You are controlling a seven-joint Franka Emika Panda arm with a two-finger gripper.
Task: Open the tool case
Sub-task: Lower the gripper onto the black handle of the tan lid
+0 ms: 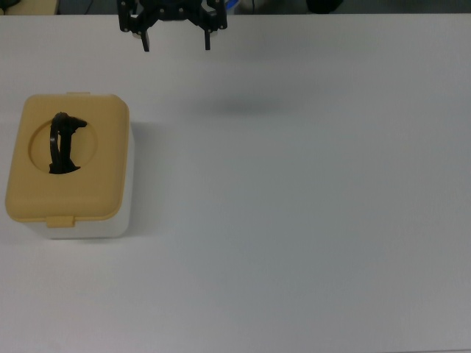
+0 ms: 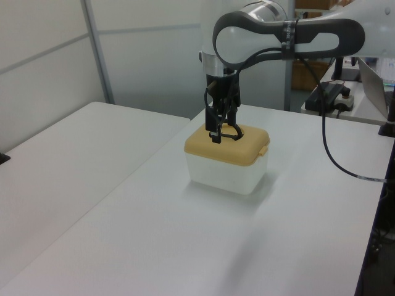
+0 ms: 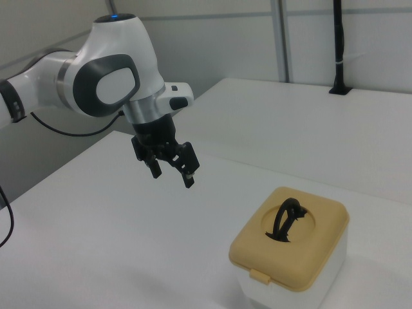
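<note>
The tool case (image 1: 96,187) is a white tub with a tan-yellow lid, standing on the white table at the top view's left. The lid lies shut, its black handle (image 1: 63,143) stands up in the round recess, and the front tab (image 1: 60,220) is down. My gripper (image 1: 176,43) hangs open above the table near the top view's upper edge, to the right of the case and apart from it, with nothing between its fingers. In the right view the gripper (image 3: 172,177) floats to the left of the case (image 3: 293,257). In the left view the gripper (image 2: 219,128) overlaps the case (image 2: 228,169).
The white table (image 1: 309,220) stretches to the top view's right and bottom. In the left view a second table (image 2: 68,160) stands at the left, a black cable (image 2: 333,154) hangs from the arm, and equipment (image 2: 333,92) sits at the back right. A black post (image 3: 338,45) rises at the right view's far edge.
</note>
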